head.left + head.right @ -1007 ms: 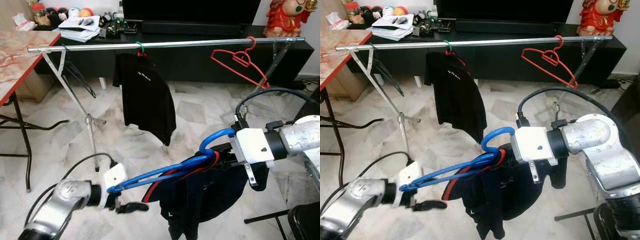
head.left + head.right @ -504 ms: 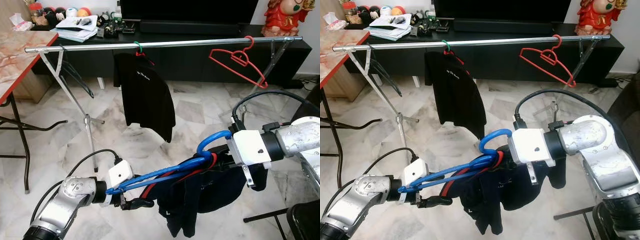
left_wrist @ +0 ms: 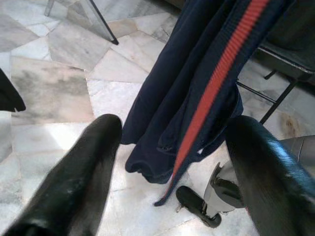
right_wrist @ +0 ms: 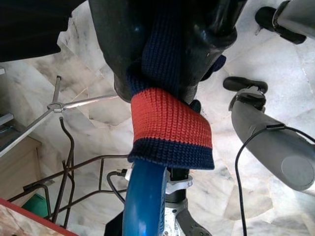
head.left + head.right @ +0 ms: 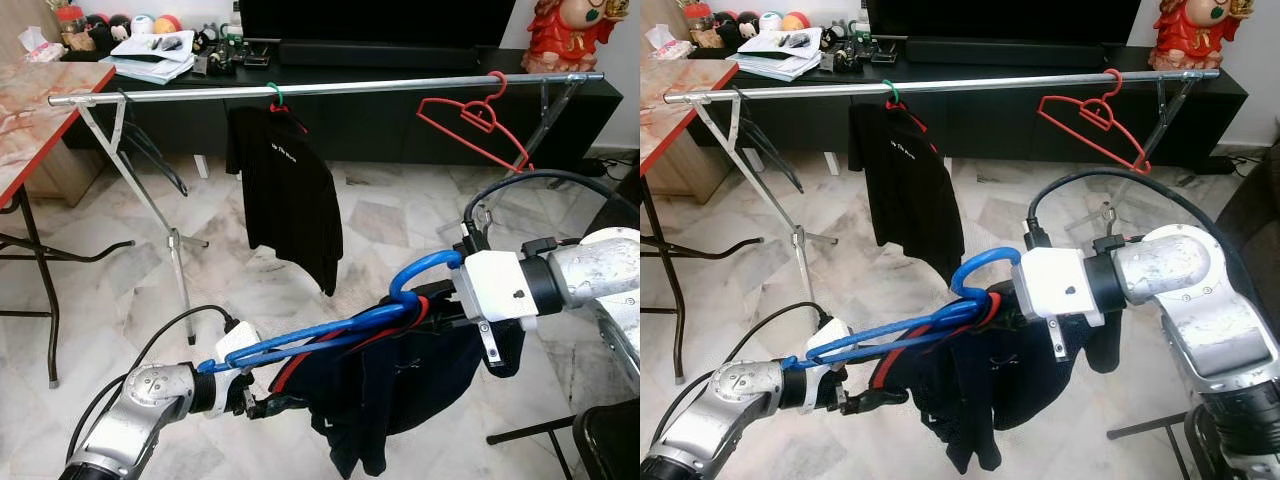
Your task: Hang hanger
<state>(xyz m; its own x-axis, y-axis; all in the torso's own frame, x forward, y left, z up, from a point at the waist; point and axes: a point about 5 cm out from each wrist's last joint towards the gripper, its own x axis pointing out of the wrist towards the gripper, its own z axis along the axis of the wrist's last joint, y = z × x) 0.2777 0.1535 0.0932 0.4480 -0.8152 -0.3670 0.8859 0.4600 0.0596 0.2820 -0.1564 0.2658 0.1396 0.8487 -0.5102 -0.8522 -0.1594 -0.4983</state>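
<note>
A blue hanger [image 5: 330, 330] carries a navy garment [image 5: 400, 390] with a red stripe and lies almost level in front of me. My right gripper [image 4: 167, 64] is shut on it just below the hook [image 5: 420, 275], pinching the knitted collar as well. The hanger's far end rests over my left wrist. My left gripper [image 5: 275, 403] sits just under that end, open, with its fingers [image 3: 83, 167] wide apart and the garment [image 3: 197, 98] hanging beyond them. The silver rail [image 5: 350, 88] runs across well above and behind the hanger.
A black shirt [image 5: 285, 190] on a red and green hanger hangs mid-rail, and a bare red hanger [image 5: 480, 125] hangs near the rail's right end. A red-edged table [image 5: 40, 110] stands at left, a black TV cabinet behind, and a dark chair [image 5: 610, 440] at lower right.
My left arm has moved only slightly, and the hanger's left end still lies over its wrist. The right gripper has kept the hook end at about the same height.
</note>
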